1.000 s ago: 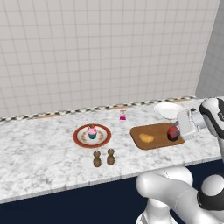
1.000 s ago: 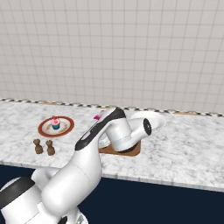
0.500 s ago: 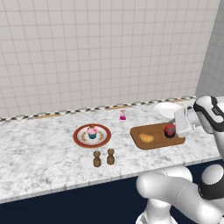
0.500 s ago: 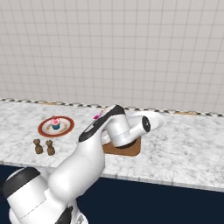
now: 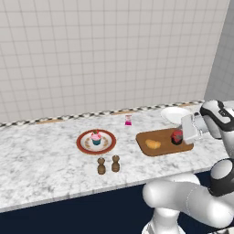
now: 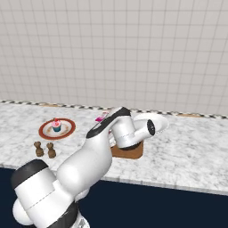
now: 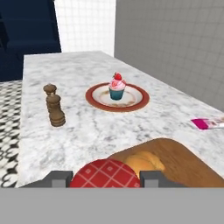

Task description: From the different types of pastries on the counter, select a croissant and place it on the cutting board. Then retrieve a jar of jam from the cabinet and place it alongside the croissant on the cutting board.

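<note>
The cutting board (image 5: 161,135) lies on the counter (image 5: 45,160), right of the plate. On its left half rests the golden croissant (image 5: 153,144). My gripper (image 5: 178,138) is shut on the red jar of jam (image 5: 176,135) over the board's right half, close beside the croissant. In the hand view the jar's red checked lid (image 7: 106,175) sits between my fingertips (image 7: 59,178), with the croissant (image 7: 142,162) just beyond it on the board (image 7: 183,164). Whether the jar touches the board I cannot tell. In the right base view my arm covers most of the board (image 6: 131,152).
A pink-frosted cupcake (image 5: 95,136) stands on a red-rimmed plate (image 5: 82,142). Two brown shakers (image 5: 108,165) stand near the counter's front edge. A small pink packet (image 5: 128,120) and a white bowl (image 5: 172,114) sit behind the board. The navy cabinet (image 7: 26,39) shows far off.
My gripper has carried the jar a little to the left over the board, nearer the croissant. Everything else on the counter stays put.
</note>
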{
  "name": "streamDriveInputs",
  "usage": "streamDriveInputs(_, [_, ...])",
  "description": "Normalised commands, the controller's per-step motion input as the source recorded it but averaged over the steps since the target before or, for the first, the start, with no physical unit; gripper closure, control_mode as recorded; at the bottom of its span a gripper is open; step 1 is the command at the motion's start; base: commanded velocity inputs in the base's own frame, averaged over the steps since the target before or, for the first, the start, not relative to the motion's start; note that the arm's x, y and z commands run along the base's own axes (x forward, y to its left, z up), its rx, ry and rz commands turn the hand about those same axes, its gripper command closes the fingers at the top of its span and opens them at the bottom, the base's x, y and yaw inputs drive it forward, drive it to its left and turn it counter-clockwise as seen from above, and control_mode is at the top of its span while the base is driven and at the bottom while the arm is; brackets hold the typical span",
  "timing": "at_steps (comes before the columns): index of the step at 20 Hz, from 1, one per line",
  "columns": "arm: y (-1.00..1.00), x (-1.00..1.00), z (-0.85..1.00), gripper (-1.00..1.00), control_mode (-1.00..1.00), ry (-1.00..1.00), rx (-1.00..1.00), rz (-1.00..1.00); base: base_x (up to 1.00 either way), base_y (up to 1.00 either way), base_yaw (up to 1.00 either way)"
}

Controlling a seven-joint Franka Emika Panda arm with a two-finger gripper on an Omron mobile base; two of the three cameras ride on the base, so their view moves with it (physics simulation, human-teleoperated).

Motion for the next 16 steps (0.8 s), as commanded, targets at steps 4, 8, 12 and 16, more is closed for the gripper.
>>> streamDriveInputs(4, [-0.01, 0.15, -0.22, 1.00, -1.00, 0.00, 0.00, 0.00, 0.00, 0.00, 0.00])
streamDriveInputs(8, [-0.01, 0.25, -0.18, 1.00, -1.00, -0.01, 0.00, 0.00, 0.00, 0.00, 0.00])
streamDriveInputs(12, [-0.11, 0.32, -0.12, 1.00, -1.00, -0.02, 0.00, 0.00, 0.00, 0.00, 0.00])
streamDriveInputs(16, [-0.23, 0.32, -0.12, 1.00, -1.00, -0.02, 0.00, 0.00, 0.00, 0.00, 0.00])
